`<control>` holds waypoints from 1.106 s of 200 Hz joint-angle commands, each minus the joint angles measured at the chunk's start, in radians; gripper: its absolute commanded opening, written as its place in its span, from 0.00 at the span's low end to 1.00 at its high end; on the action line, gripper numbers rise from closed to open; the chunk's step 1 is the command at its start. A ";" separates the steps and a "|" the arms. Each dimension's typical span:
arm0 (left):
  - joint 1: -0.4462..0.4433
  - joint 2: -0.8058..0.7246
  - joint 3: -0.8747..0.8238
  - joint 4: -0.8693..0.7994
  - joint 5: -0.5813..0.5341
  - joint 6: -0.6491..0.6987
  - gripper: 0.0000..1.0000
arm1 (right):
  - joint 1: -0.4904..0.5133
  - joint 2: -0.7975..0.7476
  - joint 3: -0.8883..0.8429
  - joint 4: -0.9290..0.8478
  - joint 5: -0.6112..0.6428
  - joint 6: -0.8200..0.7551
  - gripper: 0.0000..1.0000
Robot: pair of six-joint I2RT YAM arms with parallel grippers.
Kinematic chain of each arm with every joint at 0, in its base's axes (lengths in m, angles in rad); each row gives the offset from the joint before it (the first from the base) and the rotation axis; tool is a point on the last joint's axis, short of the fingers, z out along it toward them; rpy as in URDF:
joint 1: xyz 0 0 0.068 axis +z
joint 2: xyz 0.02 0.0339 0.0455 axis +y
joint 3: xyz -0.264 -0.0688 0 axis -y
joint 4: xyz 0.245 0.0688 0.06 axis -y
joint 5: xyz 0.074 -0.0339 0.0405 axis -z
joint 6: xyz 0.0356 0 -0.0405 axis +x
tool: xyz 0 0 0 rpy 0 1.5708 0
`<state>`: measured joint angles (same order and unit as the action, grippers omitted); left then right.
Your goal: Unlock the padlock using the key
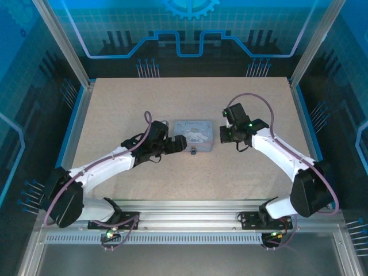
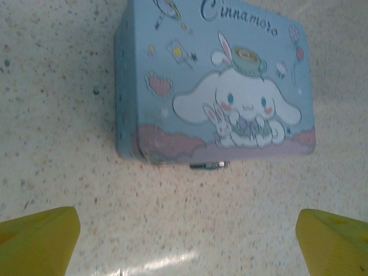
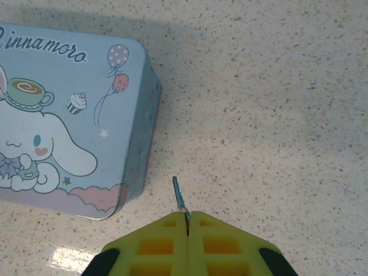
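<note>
The padlock (image 2: 209,165) is a tiny dark piece hanging at the near side of the pale blue cartoon tin (image 2: 218,86); from above the padlock (image 1: 194,152) sits just in front of the tin (image 1: 194,135). My left gripper (image 2: 187,244) is open, its yellow fingertips (image 2: 40,238) wide apart on the near-left side of the tin, holding nothing. From above, the left gripper (image 1: 178,144) is beside the tin's left front corner. My right gripper (image 3: 188,221) is shut on the key (image 3: 179,198), a thin bluish sliver sticking out beyond the pads. The right gripper (image 1: 228,133) hovers just right of the tin (image 3: 63,115).
The speckled beige tabletop (image 1: 190,98) is bounded by blue-lit metal frame posts (image 1: 63,43) at the sides and back. A metal rail (image 1: 190,221) with the arm bases runs along the near edge. Open table lies behind and in front of the tin.
</note>
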<state>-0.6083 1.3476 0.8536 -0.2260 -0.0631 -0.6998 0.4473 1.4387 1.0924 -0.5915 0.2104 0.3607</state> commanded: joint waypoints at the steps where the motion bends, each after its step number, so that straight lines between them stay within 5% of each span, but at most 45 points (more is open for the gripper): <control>1: 0.039 0.060 0.011 0.110 0.076 0.010 0.98 | 0.021 0.046 0.044 -0.016 0.025 -0.020 0.00; 122: 0.091 0.346 0.233 0.210 0.243 -0.026 0.95 | 0.109 0.237 0.104 0.013 0.034 0.015 0.00; 221: 0.062 -0.096 -0.156 0.279 0.170 -0.026 0.99 | 0.127 0.148 0.089 -0.024 0.068 -0.004 0.00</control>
<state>-0.5125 1.3430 0.8036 -0.0093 0.1234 -0.7097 0.5709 1.6314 1.1667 -0.5907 0.2546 0.3687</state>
